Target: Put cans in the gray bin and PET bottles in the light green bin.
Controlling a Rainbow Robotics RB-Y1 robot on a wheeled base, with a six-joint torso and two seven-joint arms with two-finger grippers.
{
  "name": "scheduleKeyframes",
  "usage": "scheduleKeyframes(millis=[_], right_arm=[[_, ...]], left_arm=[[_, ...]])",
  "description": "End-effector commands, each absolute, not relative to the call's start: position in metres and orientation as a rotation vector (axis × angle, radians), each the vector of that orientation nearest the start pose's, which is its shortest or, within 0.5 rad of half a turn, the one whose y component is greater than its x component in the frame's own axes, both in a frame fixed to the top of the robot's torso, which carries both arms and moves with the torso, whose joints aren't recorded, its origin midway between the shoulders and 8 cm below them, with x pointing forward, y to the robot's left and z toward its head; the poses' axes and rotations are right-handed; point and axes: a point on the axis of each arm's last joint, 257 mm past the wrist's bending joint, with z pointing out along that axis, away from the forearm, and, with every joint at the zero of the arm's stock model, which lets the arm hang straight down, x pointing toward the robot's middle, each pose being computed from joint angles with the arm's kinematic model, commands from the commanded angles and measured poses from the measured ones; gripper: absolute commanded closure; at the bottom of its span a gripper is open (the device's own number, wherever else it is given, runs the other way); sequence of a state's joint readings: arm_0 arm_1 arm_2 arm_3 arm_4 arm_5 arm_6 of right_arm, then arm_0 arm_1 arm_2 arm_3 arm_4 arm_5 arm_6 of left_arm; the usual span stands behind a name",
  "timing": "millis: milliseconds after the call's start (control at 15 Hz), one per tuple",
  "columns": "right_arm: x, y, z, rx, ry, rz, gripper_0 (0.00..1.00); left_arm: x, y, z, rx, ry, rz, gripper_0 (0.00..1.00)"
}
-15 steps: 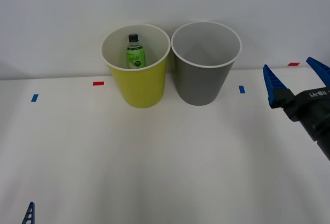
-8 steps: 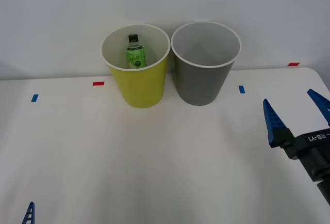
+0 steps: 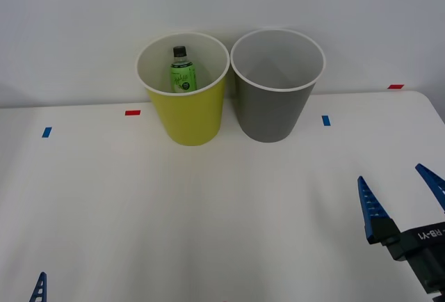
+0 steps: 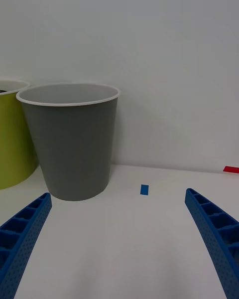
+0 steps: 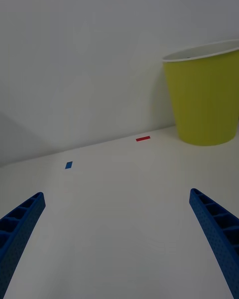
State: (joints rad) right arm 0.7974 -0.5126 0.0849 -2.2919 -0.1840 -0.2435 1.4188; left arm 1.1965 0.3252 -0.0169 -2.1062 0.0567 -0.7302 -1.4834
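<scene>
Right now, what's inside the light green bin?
One PET bottle stands inside the light green bin, black cap up, green label showing. The bin's front wall covers the bottle's base and the bin floor.

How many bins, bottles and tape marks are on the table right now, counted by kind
Bins: 2, the light green bin and the gray bin.
Bottles: 1, the PET bottle standing inside the light green bin.
Tape marks: 4, two blue and two red.
Total: 7.
</scene>
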Motion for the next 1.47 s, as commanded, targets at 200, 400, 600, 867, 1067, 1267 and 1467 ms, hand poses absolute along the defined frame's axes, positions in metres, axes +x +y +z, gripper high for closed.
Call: scheduleKeyframes(millis=[200, 400, 600, 867, 1067, 1267, 1467], right_arm=[[0.301, -0.268, -0.163, -0.159, 1.388, 0.122, 0.08], [0.289, -0.262, -0.169, -0.174, 1.404, 0.127, 0.08], [0.28, -0.263, -0.169, -0.188, 1.401, 0.128, 0.08], [0.275, -0.262, -0.172, -0.182, 1.411, 0.132, 0.08], [0.275, -0.262, -0.172, -0.182, 1.411, 0.132, 0.08], [0.275, -0.262, -0.172, -0.182, 1.411, 0.132, 0.08], [0.275, -0.262, -0.172, -0.182, 1.411, 0.132, 0.08]], left_arm=[[0.194, 0.326, -0.194, 0.122, 1.486, 0.18, 0.0], [0.194, 0.326, -0.194, 0.122, 1.486, 0.18, 0.0], [0.194, 0.326, -0.194, 0.122, 1.486, 0.18, 0.0], [0.194, 0.326, -0.194, 0.122, 1.486, 0.18, 0.0], [0.194, 0.326, -0.194, 0.122, 1.486, 0.18, 0.0], [0.194, 0.326, -0.194, 0.122, 1.486, 0.18, 0.0], [0.194, 0.326, -0.194, 0.122, 1.486, 0.18, 0.0]])
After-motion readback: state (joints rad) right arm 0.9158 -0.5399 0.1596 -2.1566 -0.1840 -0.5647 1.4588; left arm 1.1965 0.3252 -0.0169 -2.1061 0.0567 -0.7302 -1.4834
